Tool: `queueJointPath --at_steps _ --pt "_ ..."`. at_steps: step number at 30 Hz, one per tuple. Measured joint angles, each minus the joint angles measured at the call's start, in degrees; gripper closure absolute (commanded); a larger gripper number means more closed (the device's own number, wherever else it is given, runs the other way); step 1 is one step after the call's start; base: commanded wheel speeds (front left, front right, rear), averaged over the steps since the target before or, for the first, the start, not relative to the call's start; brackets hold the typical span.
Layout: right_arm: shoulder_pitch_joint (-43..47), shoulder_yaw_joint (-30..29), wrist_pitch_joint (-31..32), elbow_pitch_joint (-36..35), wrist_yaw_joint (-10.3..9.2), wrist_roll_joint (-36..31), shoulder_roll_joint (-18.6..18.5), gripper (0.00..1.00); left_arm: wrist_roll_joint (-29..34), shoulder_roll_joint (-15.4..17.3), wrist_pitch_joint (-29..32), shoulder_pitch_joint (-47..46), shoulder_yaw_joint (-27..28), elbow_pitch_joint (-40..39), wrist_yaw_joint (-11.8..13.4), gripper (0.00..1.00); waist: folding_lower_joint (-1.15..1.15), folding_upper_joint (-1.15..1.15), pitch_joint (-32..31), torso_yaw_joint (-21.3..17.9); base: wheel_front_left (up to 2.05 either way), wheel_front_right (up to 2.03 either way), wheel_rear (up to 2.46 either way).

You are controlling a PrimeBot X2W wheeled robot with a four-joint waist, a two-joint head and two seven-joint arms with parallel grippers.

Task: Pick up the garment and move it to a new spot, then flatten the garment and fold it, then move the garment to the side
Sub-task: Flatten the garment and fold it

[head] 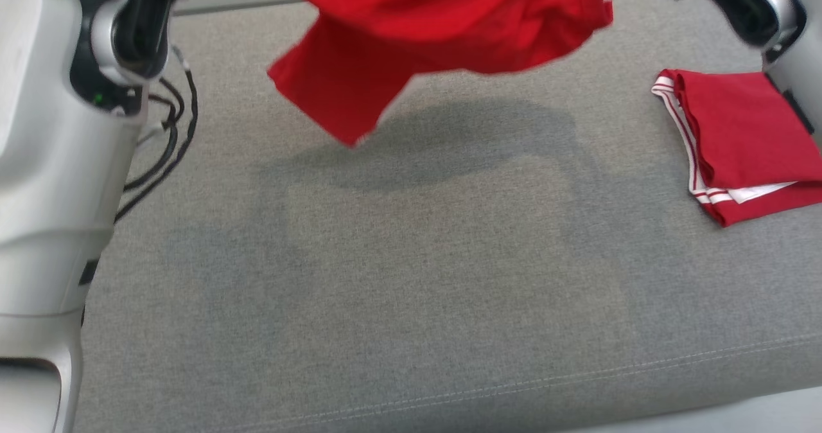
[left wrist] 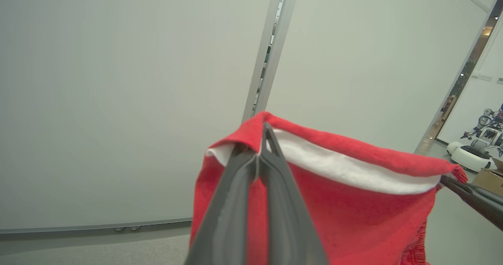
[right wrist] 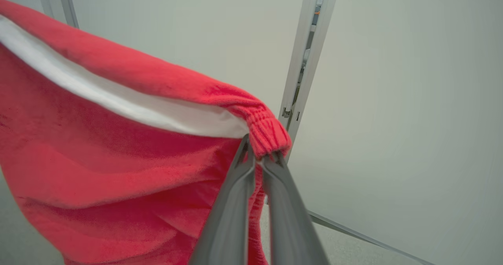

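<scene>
Left claw [left wrist: 259, 139], seen in the left wrist view, is pinching shut on the top edge of the red garment [left wrist: 353, 218], right where the white inner band is meeting the red outer cloth, and the cloth is hanging down from that pinch in front of a pale wall [left wrist: 118, 100]. At the right edge of this view the other arm's dark fingers are reaching the far corner of the same edge, so the edge is stretching between the two. In the right wrist view the right claw [right wrist: 259, 157] is clamping on the gathered, elastic-looking corner of the garment [right wrist: 118, 170], with the rest of the cloth draping away to the left and sagging below. In the head view the garment [head: 437, 28] is hanging in the air at the top of the picture, clear of the grey fabric-covered bench [head: 411, 279] and casting a soft shadow [head: 437, 144] on it. One loose flap is dangling lowest, and the robot's pale left forearm [head: 45, 182] is standing at the left. A separate red piece with white stripes [head: 745, 144] is lying folded on the bench at the right, well apart from the hanging one. Judging from this, the pick-up is done and the carry to a new spot is under way. Laying the garment down, flattening it, folding it and shifting it aside are all waiting to be done.
</scene>
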Motion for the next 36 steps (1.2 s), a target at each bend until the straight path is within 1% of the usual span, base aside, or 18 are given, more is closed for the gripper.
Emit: queueJointPath --at_steps 1,2,6,10,13,16,19,22,25,27,31,36 --pt "0.0 0.0 0.0 0.0 0.0 0.0 0.0 1.0 0.0 0.0 0.0 0.0 0.0 0.0 0.0 1.0 0.0 0.0 0.0 0.0 0.0 0.0 0.0" --pt "-2.0 -0.1 -1.5 1.8 0.0 -1.5 0.5 1.0 0.6 -0.9 -1.4 -2.3 0.2 1.6 -0.2 1.0 0.0 0.0 0.8 0.4 0.0 0.0 0.0" --pt "-8.4 -0.8 -7.1 8.2 0.01 -5.5 2.6 1.0 2.3 -3.2 -6.0 -9.1 0.4 7.0 -2.3 1.0 0.0 0.0 3.9 2.0 0.0 0.0 0.0" --pt "-8.4 1.6 -8.8 12.4 0.01 -5.7 4.3 1.0 2.3 -5.1 -7.9 -9.1 -0.9 10.9 -5.0 1.0 0.01 0.0 6.7 3.9 0.0 0.0 0.0" --pt "-4.6 4.9 -9.3 13.3 0.01 -3.8 4.8 1.0 2.2 -5.6 -8.8 -5.8 -2.4 12.9 -7.1 1.0 0.01 0.0 8.5 5.4 0.0 0.0 0.0" --pt "0.5 9.9 -9.2 12.3 0.02 -1.1 4.3 1.0 1.9 -5.6 -9.1 -0.8 -4.1 14.0 -9.0 1.0 0.01 0.0 10.0 6.6 0.0 0.0 0.0" --pt "4.7 14.5 -10.0 9.2 0.01 2.3 1.9 1.0 1.2 -5.0 -9.9 4.2 -5.0 13.3 -10.6 1.0 0.01 0.0 11.0 7.6 0.0 0.0 0.0" --pt "8.1 18.3 -11.9 5.1 0.02 5.7 -0.4 1.0 0.4 -3.1 -11.0 9.9 -4.8 10.7 -11.0 1.0 0.01 0.0 11.2 7.7 0.0 0.0 0.0" --pt "10.3 21.1 -13.9 0.8 0.02 8.9 -3.2 1.0 -0.2 -0.2 -11.9 16.1 -4.4 6.1 -10.9 1.0 0.01 0.0 10.6 7.3 0.0 0.0 0.0" --pt "11.9 23.0 -14.8 -2.1 0.02 10.1 -5.0 1.0 -0.7 1.8 -12.3 20.7 -4.0 2.5 -10.1 1.0 0.01 0.0 9.9 6.9 0.0 0.0 0.0" --pt "15.6 25.2 -16.4 -8.2 0.01 11.9 -8.8 1.0 -1.0 5.5 -13.5 30.9 -3.8 -6.0 -7.6 1.0 0.0 0.0 7.9 6.1 0.0 0.0 0.0" --pt "22.3 25.4 -17.8 -14.6 0.02 13.1 -12.8 1.0 -1.7 8.2 -15.4 44.4 -4.1 -16.7 -2.9 1.0 0.0 0.0 5.0 5.5 0.0 0.0 0.0"
